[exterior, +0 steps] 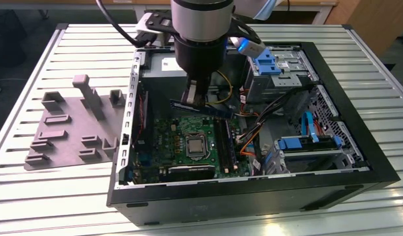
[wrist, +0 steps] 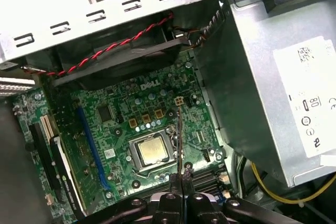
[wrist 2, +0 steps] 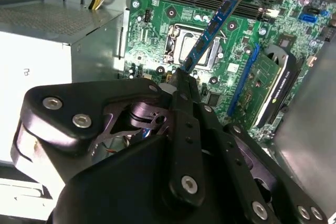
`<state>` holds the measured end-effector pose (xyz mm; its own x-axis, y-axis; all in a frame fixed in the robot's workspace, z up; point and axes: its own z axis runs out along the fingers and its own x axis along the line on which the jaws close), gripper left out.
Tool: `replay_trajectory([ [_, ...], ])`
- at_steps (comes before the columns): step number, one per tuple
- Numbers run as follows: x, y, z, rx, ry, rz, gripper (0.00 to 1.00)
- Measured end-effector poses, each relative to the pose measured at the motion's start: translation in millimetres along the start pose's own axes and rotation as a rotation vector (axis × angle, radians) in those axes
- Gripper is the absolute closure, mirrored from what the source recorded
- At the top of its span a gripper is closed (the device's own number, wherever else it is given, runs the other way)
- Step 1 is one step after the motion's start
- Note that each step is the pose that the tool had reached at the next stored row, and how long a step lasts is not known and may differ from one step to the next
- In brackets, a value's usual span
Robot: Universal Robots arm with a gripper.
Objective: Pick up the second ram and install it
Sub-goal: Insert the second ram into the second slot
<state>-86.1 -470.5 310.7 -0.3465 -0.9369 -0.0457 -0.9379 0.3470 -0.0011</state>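
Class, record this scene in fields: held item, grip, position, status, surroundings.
Held item: second ram
Grip: gripper shut near the middle of the ram
Position: in the air above the motherboard, inside the open computer case
Status: not yet seated in a slot
Surroundings: grey fixture on the slatted table

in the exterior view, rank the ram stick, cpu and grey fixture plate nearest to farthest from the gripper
1. second ram: held by the gripper.
2. CPU: on the motherboard, below.
3. grey fixture plate: outside the case, exterior view's left.
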Motion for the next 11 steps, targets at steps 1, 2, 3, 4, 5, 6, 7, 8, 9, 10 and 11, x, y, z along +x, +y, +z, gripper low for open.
replay_trajectory([
  [1,0.2,0.0,0.1,0.0004,0.0,0.009,0.88],
  [2,0.3,-0.1,0.2,0.0008,0.0,0.018,0.88],
  [3,0.4,-0.1,0.3,0.0012,0.0,0.027,0.88],
  [4,0.6,-0.2,0.4,0.0016,0.0,0.035,0.88],
  [5,0.7,-0.2,0.5,0.0021,0.0001,0.045,0.88],
  [6,0.8,-0.3,0.5,0.0025,0.0001,0.054,0.88],
  [7,1.0,-0.4,0.6,0.0029,0.0001,0.063,0.88],
  [8,1.1,-0.4,0.7,0.0033,0.0001,0.072,0.88],
  [9,1.2,-0.4,0.7,0.0037,0.0001,0.081,0.88],
  [10,1.3,-0.5,0.8,0.0041,0.0001,0.09,0.88],
  [11,1.4,-0.5,0.9,0.0045,0.0001,0.099,0.88],
])
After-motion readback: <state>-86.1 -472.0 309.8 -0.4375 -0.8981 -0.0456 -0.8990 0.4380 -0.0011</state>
